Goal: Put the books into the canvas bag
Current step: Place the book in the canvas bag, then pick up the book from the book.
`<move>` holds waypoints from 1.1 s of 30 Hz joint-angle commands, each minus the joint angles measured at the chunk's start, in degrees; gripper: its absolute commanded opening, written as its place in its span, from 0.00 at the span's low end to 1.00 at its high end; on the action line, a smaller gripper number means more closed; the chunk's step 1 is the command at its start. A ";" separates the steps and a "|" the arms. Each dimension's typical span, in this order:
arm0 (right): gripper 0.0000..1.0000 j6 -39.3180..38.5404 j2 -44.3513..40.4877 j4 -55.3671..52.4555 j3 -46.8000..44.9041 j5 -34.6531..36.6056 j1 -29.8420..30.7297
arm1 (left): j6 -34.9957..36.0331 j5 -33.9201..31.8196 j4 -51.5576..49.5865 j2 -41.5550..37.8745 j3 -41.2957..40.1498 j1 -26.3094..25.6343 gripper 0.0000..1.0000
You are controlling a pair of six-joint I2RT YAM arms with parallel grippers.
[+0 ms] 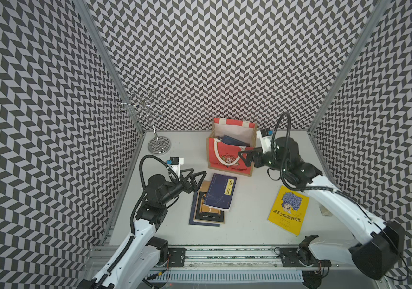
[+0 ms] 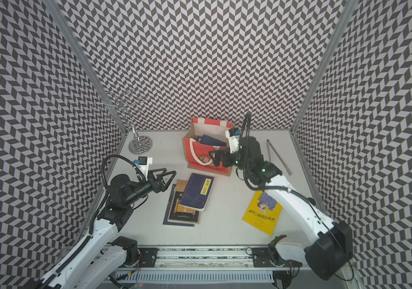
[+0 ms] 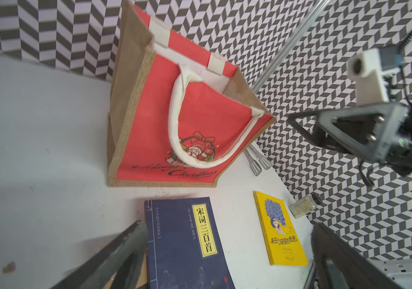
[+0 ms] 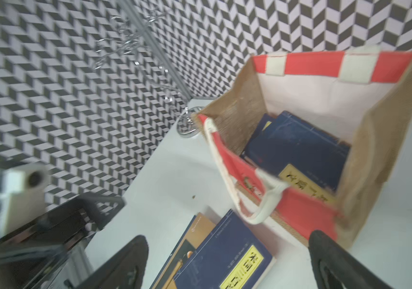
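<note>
The canvas bag (image 1: 212,160) stands open-mouthed to receive; some navy books (image 4: 297,142) lie inside. Both tools gape empty: right gripper (image 1: 243,157) by its front, seemingly clear; left gripper (image 1: 199,171) facing the stack (image 1: 220,192) before it

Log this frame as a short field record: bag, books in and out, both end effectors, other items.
Bag: canvas bag, upright, mouth open.
Books inside: navy books, count unclear.
Books outside: stack, at least three; yellow book lying apart.
Left end effector: open, empty, near the stack.
Right end effector: open, empty, by the bag's front corner.
Other: wire stand, tongs, small jar.
</note>
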 commanded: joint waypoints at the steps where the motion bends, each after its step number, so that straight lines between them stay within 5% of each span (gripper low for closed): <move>1: 0.99 2.25 -4.14 7.82 -9.60 -2.90 1.77 | -3.95 2.04 4.51 1.08 -3.10 -1.06 1.00; 9: 0.99 7.54 -1.64 18.25 -25.22 -12.21 3.09 | -5.68 -0.16 8.04 6.56 -7.95 -4.72 1.00; 33: 0.99 12.25 28.23 36.62 -22.44 -22.10 3.32 | -9.40 0.58 24.93 27.56 -11.30 -10.88 1.00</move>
